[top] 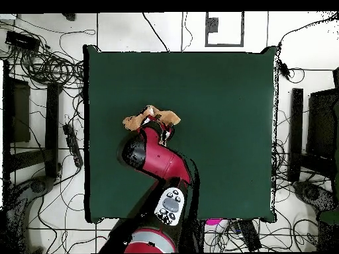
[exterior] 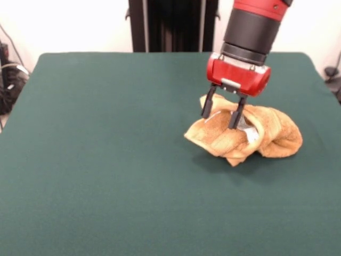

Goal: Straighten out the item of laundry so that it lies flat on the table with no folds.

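Observation:
The golden-orange towel (exterior: pixel 266 133) lies crumpled in a lumpy heap with several folds on the dark green table (exterior: pixel 106 160), right of the middle in the front view. A bit of white shows in its folds. My gripper (exterior: pixel 219 122) comes down from above onto the left part of the heap, its two black fingers (exterior: pixel 208 103) spread apart and their tips still above the cloth. In the overhead view the towel (top: pixel 147 118) peeks out past the red arm (top: pixel 155 155), which hides the gripper and part of the cloth.
The robot's black pedestal (exterior: pixel 170 24) stands behind the table's far edge. Wide green table surface (top: pixel 225 99) spreads on all sides of the towel. Cables and dark equipment (top: pixel 40 73) lie on the floor round the table.

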You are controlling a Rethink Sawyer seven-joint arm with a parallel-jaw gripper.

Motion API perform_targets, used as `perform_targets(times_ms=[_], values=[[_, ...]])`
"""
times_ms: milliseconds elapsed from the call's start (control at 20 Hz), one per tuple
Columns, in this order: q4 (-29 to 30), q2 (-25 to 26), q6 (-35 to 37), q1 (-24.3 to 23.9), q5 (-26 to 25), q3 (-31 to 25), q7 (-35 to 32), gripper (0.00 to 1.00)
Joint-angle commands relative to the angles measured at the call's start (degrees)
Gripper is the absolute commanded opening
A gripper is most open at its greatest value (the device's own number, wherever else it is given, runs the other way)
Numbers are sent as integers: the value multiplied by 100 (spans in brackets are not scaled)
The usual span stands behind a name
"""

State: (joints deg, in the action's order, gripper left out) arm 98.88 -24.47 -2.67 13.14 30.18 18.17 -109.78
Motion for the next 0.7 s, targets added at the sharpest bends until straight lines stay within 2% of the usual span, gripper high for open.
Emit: perform_targets(times_ms=[50, 200, 350, 400, 500, 550, 700], values=[[-278, 375, -122, -136, -112, -659, -940, 100], [-476, 667, -85, -250, -83, -822, -903, 100], [-733, 952, 696, -357, 45, -1031, -764, 100], [-869, 1061, 1078, -309, 102, -993, -740, 100], [-1103, 1154, 2136, -606, -85, -1393, -448, 100], [-1196, 1177, 2752, -936, -282, -1834, -97, 100], [-1582, 1279, 4237, -1354, -676, -2430, 530, 100]])
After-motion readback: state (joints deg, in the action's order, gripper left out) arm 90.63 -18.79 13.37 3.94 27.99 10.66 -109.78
